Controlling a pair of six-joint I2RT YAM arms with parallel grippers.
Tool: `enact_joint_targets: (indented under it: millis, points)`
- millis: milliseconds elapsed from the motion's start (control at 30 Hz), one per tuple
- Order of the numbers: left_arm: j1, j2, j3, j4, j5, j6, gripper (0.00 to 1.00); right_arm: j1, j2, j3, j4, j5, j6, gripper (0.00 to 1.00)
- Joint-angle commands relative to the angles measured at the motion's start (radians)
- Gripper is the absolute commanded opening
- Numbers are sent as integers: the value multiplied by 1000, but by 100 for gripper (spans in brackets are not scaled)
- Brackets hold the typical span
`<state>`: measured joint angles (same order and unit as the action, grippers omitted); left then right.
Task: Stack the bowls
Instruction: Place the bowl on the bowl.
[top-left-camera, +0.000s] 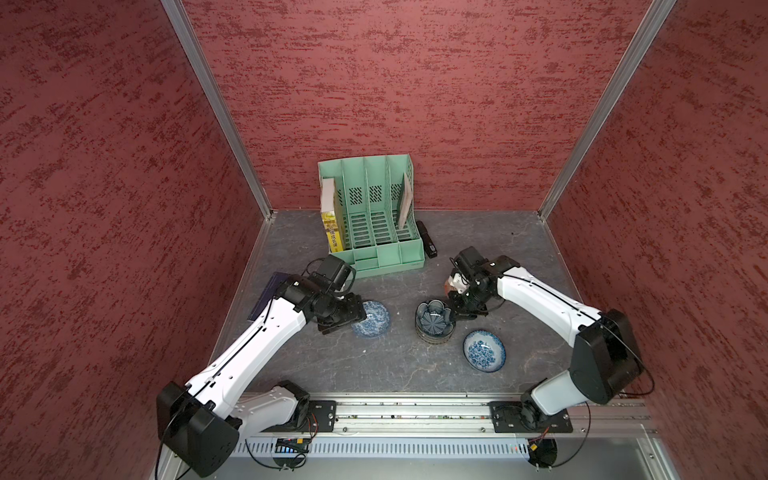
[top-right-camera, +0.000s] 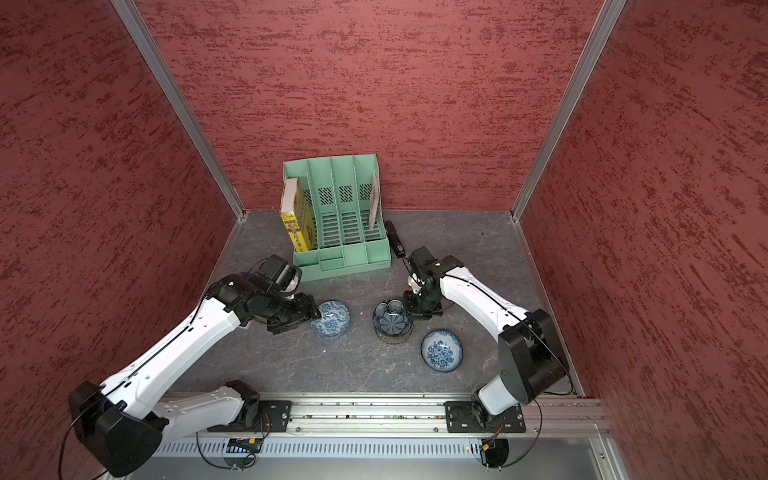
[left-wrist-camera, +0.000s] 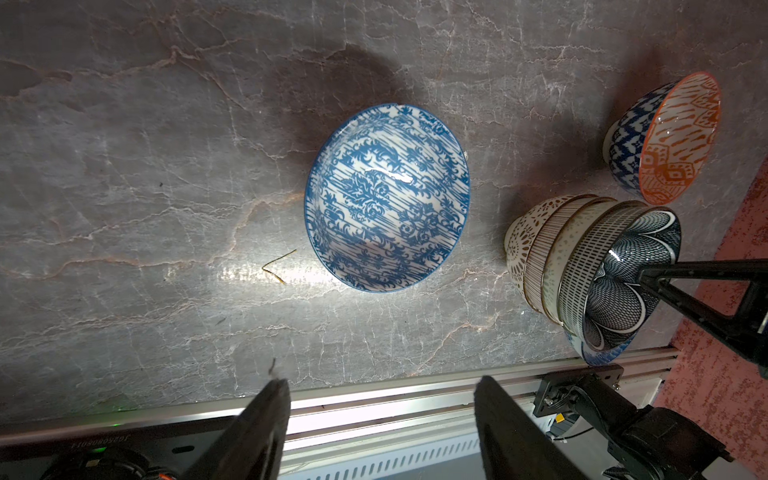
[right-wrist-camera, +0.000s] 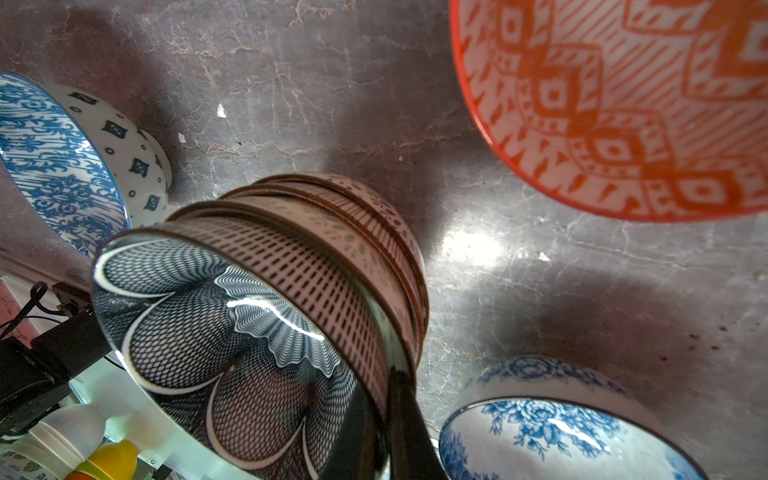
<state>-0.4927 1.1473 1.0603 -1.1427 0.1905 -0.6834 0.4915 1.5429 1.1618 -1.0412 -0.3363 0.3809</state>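
Bowls (left-wrist-camera: 552, 257) nest four deep in a mid-table pile (top-left-camera: 432, 334) topped by the dark flower bowl (top-left-camera: 433, 316), whose rim the right gripper (right-wrist-camera: 388, 409) pinches with jaws closed. Beside a blue-white bowl (left-wrist-camera: 386, 197) lying alone on the table (left-wrist-camera: 145, 166), the left gripper (left-wrist-camera: 380, 382) hangs with fingers spread wide, holding nothing. The orange-red bowl (left-wrist-camera: 665, 137) and the other blue-white bowl (top-left-camera: 484, 350) sit loose near the pile, each apart from it.
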Motion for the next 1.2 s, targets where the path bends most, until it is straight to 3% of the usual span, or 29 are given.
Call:
enact_joint_targets:
  millis: [0,100,200,1167]
  points:
    - [8,8,-2,18,11,1,73,-6,-12,-12,37,9,-4,1]
    - [8,8,0,18,12,2,73,-6,-12,-13,35,7,-4,11]
    - [8,9,3,16,11,1,73,-6,-12,-14,34,7,-5,15]
    - [8,12,7,6,4,9,73,-6,-40,-9,-2,32,-6,24]
